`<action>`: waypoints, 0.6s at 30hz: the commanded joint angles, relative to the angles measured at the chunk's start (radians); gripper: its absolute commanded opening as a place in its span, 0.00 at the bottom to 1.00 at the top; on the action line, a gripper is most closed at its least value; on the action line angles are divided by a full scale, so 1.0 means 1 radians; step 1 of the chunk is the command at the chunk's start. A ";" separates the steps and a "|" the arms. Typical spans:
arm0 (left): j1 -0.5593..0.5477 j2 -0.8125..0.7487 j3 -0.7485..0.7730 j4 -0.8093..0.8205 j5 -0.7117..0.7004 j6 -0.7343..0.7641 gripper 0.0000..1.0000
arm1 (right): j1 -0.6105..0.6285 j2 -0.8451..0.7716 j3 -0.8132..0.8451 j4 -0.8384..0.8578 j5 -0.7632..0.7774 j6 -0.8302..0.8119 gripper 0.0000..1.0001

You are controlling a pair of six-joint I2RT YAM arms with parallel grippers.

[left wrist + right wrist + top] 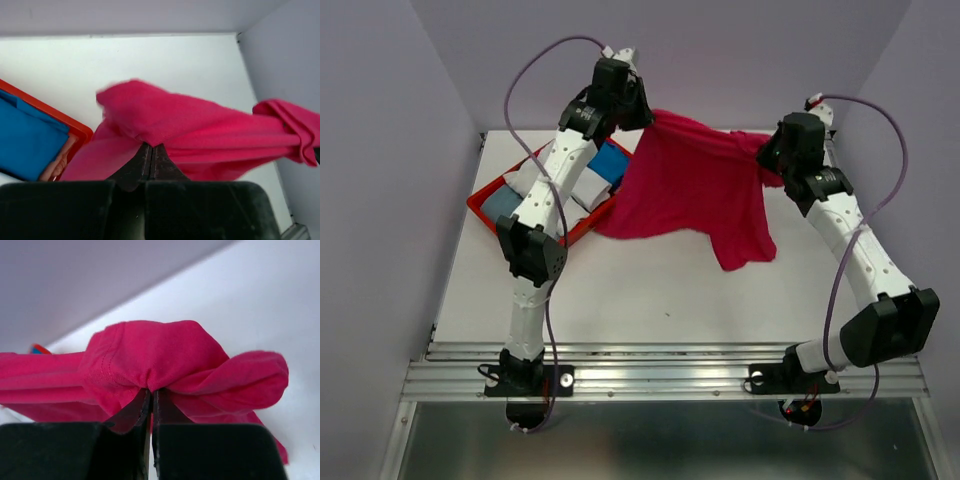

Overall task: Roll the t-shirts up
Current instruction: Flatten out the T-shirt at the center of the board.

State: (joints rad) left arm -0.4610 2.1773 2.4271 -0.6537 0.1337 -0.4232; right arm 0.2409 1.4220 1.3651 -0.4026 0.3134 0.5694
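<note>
One magenta t-shirt (695, 190) is seen, hung toward twelve o'clock from the middle of the white table (620, 300). It is stretched between two grippers. Its top edge is pinched at eleven o'clock by the left gripper (645, 118) and at two o'clock by the right gripper (767, 152). The lower cloth appears to be draped onto the table.

One red tray (480, 207) is set at ten o'clock. In it one bright blue t-shirt (613, 160) and one pale grey-blue t-shirt (500, 203) are counted. White cloth (590, 190) is seen on both sides of the left arm, which crosses the tray; whether it is one piece or two cannot be told.

The fingertips are hidden by the wrists in the top view and are shown only by the wrist cameras. In the left wrist view, the fingers are pressed together on a fold of the magenta cloth, and the bunched far corner is seen at three o'clock. Of the tray, only one corner holding the blue t-shirt is shown, at eight o'clock. In the right wrist view, the fingers are likewise clamped on a gathered bunch of the cloth. The tray is reduced there to a sliver at nine o'clock.
</note>
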 commanded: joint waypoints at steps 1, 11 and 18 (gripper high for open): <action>0.028 -0.167 0.048 -0.005 0.075 0.032 0.00 | -0.014 -0.073 0.152 0.045 0.004 -0.080 0.01; -0.068 -0.736 -0.933 0.277 0.128 -0.008 0.26 | -0.014 -0.589 -0.370 0.076 0.099 -0.068 0.13; -0.107 -0.853 -1.353 0.312 0.052 -0.098 0.86 | -0.014 -0.770 -0.618 -0.195 0.187 0.230 0.95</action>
State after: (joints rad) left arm -0.5732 1.3224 1.1381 -0.3645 0.2573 -0.4862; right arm 0.2287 0.6617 0.7994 -0.4671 0.4149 0.6460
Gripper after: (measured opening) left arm 0.856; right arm 0.927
